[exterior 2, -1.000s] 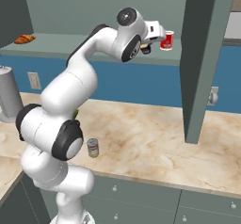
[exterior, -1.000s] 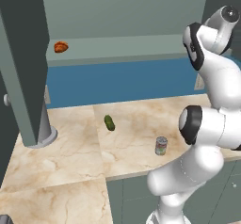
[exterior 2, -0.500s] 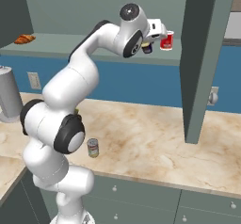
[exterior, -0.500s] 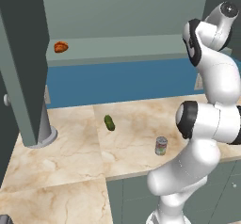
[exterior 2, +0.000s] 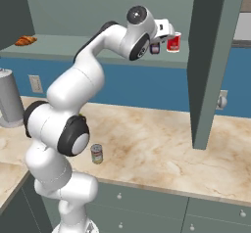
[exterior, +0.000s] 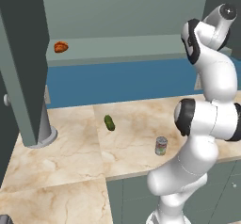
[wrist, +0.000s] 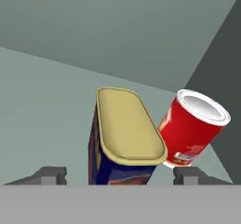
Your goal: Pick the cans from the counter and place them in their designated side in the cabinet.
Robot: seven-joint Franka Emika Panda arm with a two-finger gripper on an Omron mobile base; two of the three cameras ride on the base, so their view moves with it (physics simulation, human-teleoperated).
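Observation:
The yellow-topped can with the dark blue label (wrist: 124,138) stands on the cabinet's pale shelf (exterior 2: 73,51), close beside the red can (wrist: 193,129) at the shelf's right end. My gripper (wrist: 120,173) is open, with a fingertip on each side of the blue can and a small gap to it on both sides. From the right base view the hand (exterior 2: 162,34) hovers just above that can (exterior 2: 155,47) and the red can (exterior 2: 173,42). The silver can with the green-and-red label (exterior: 161,146) (exterior 2: 96,153) stands on the beige counter (exterior: 70,148) near its front edge.
A green pickle (exterior: 109,122) lies on the counter. An orange-brown croissant (exterior: 60,46) (exterior 2: 25,41) sits at the shelf's far left end. Open cabinet doors (exterior: 23,63) (exterior 2: 211,56) hang down on both sides. A grey cylinder (exterior 2: 10,104) stands at the counter's left.
The hand has risen slightly over the shelf's right end. The blue can was tilted and now stands upright beside the red can. The silver can and pickle have not moved.

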